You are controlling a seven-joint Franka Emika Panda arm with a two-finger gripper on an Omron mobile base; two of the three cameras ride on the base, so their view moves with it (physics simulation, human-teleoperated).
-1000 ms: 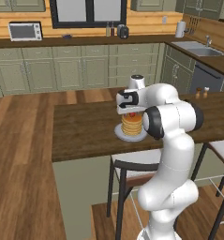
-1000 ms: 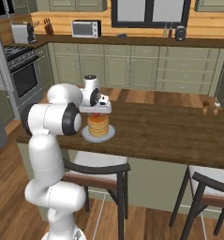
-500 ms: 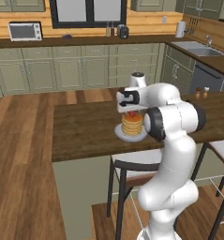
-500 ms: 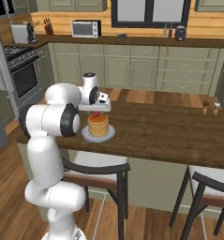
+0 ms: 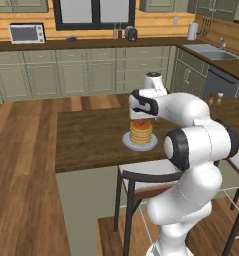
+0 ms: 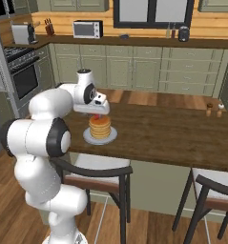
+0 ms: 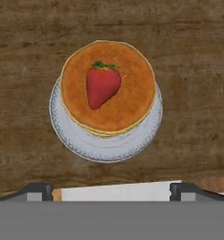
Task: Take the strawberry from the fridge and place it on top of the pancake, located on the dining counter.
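While wide apart above, strawberry [image 7: 102,85] atop pancake [image 7: 108,89], hand [image 7: 111,190] empty.

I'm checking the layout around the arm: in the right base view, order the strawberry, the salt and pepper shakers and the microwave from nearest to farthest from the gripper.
1. Strawberry, on the pancake directly under the open gripper.
2. Shakers, far right on the dining counter.
3. Microwave, on the back wall counter.
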